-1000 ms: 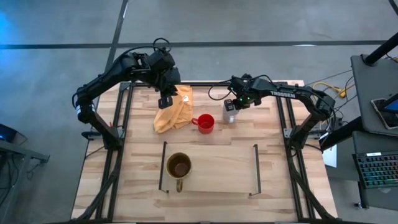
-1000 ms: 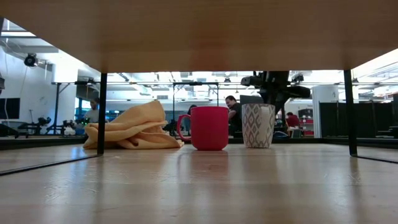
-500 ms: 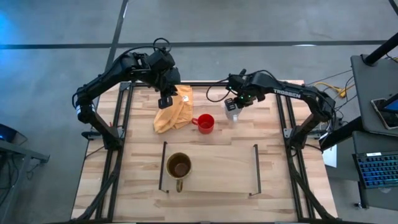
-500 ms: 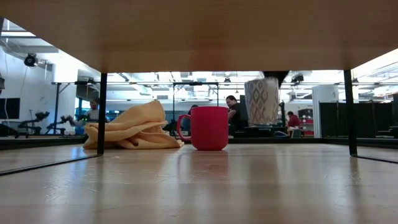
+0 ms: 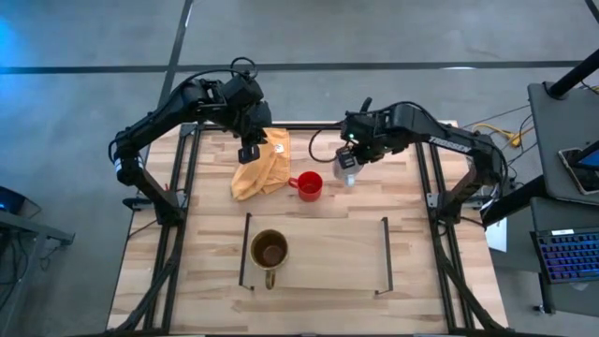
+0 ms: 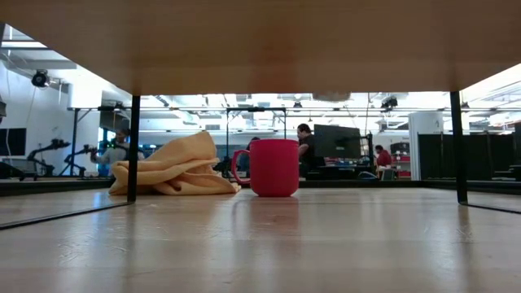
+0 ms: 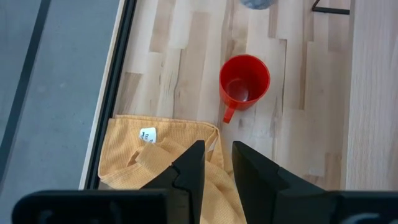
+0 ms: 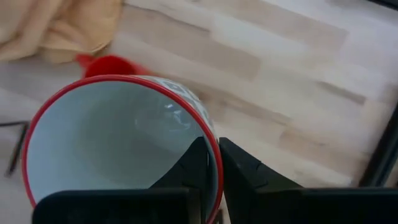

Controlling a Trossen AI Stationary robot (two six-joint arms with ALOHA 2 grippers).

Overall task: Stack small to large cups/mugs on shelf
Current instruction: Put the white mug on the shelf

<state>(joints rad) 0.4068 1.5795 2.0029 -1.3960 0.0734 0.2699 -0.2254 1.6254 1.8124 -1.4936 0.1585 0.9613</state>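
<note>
The right gripper [image 5: 348, 159] pinches the white patterned mug [image 8: 118, 143] by its rim, aloft at the table's far side, right of the red mug [image 5: 310, 185]. Next, I judge, it goes on the shelf, right of the olive mug [image 5: 269, 251]. The left gripper [image 7: 214, 163], slightly parted and empty, hovers over the yellow cloth [image 5: 260, 167].

The wooden tabletop [image 5: 402, 201] is pale planked wood in a dark frame. Near its far edge, left of centre, a crumpled yellow cloth [image 5: 260, 167] lies on it, and the small red mug [image 5: 310, 185] stands just right of the cloth, handle towards it. Nearer, the shelf [image 5: 328, 253], a flat light-wood board with a black rail at each short end, rests on the table. The olive-brown mug [image 5: 269, 250] stands on the shelf's left part, handle pointing to the near edge.
</note>
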